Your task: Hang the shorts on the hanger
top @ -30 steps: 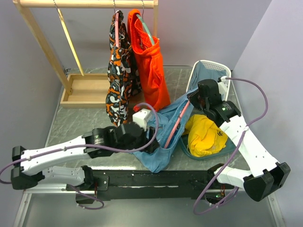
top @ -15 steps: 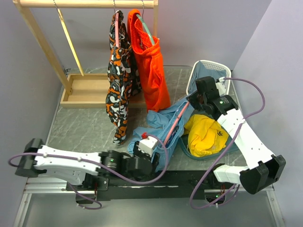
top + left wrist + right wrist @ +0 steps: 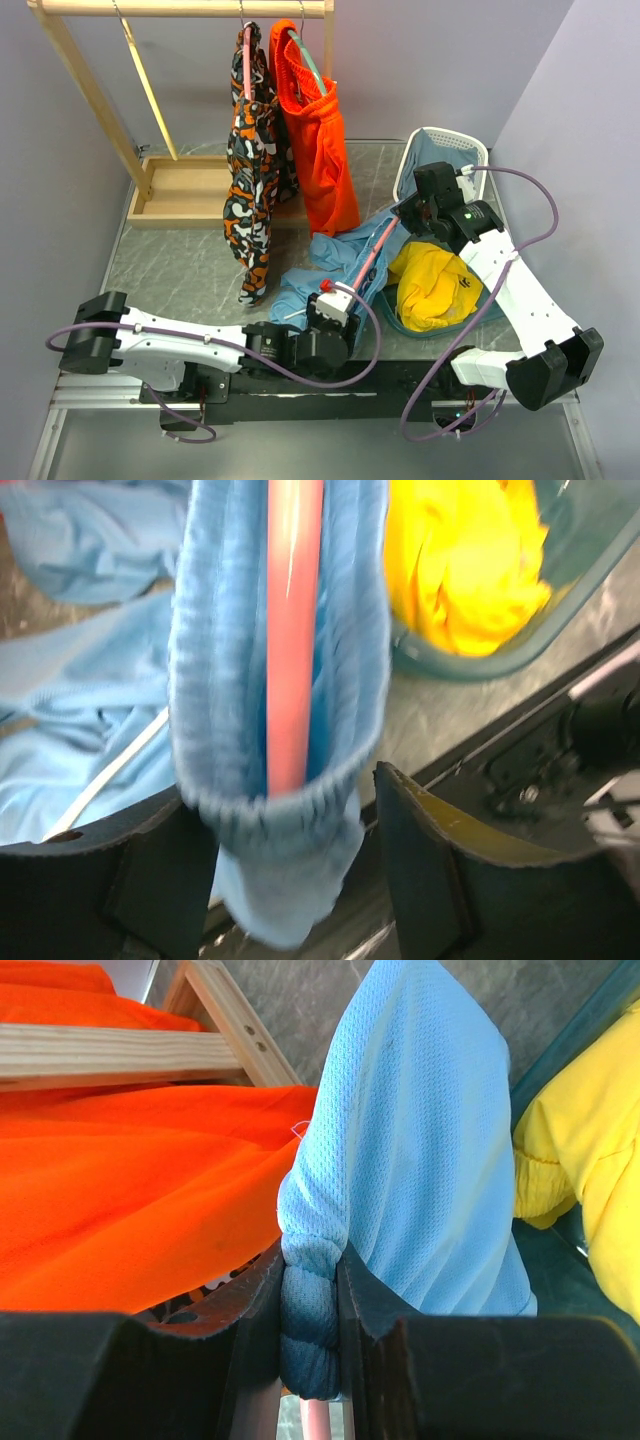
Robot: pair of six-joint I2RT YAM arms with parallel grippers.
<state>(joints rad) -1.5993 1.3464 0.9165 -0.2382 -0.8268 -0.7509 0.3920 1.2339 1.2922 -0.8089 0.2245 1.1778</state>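
The light sky-blue shorts (image 3: 335, 255) are held up over the table, partly draping onto it, threaded over the pink hanger (image 3: 370, 262), whose bar slants from my right gripper (image 3: 408, 215) down toward my left gripper (image 3: 330, 305). In the right wrist view my right gripper (image 3: 310, 1340) is shut on a rolled fold of the shorts (image 3: 420, 1140), with the pink hanger (image 3: 318, 1425) just under the fold. In the left wrist view my left gripper (image 3: 285, 880) is open, its jaws on either side of the shorts' waistband (image 3: 270, 810), with the pink bar (image 3: 292, 630) inside the fabric.
A teal basin (image 3: 395, 312) holds a yellow garment (image 3: 430, 285) to the right of the shorts. A white basket (image 3: 440, 150) stands behind it. On the wooden rack (image 3: 180, 8) hang a patterned garment (image 3: 250, 170) and orange mesh shorts (image 3: 320, 150).
My left arm has shifted a little and its gripper has moved down and slightly right, still at the near end of the shorts and hanger. The right gripper has kept its hold and barely moved.
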